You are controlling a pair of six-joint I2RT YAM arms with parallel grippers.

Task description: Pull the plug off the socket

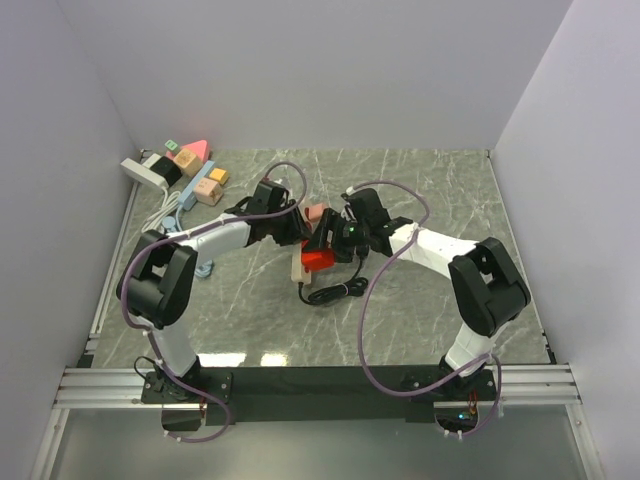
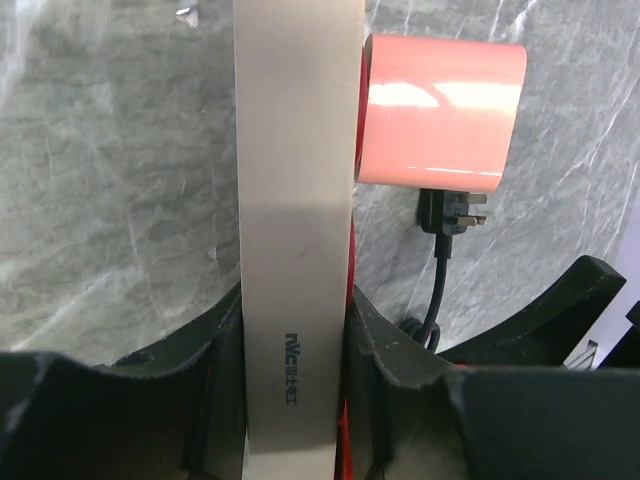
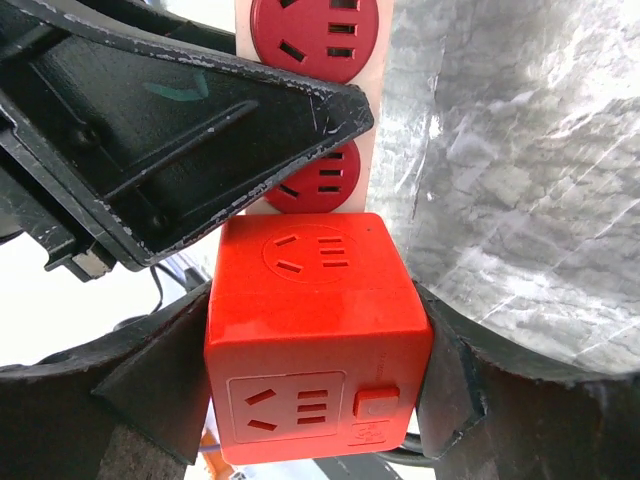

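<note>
A beige power strip (image 2: pixel 296 200) with round red sockets (image 3: pixel 315 30) is clamped by its sides in my left gripper (image 2: pixel 295 330). In the top view the left gripper (image 1: pixel 296 236) holds it mid-table. A red cube socket (image 3: pixel 315 330) sits against the strip's socket face and is held between the fingers of my right gripper (image 3: pixel 318 345), which shows in the top view (image 1: pixel 328 246). I cannot tell whether the cube is seated in the strip. A black plug (image 2: pixel 452 212) with bare prongs lies loose on the table, and its black cable (image 1: pixel 335 292) is coiled below the cube (image 1: pixel 318 258).
A white power strip (image 1: pixel 145 172) and several coloured toy blocks (image 1: pixel 198 170) sit at the back left corner. A light blue piece (image 1: pixel 178 210) lies beside the left arm. Grey walls close in the marble table (image 1: pixel 440 190) at the left, back and right.
</note>
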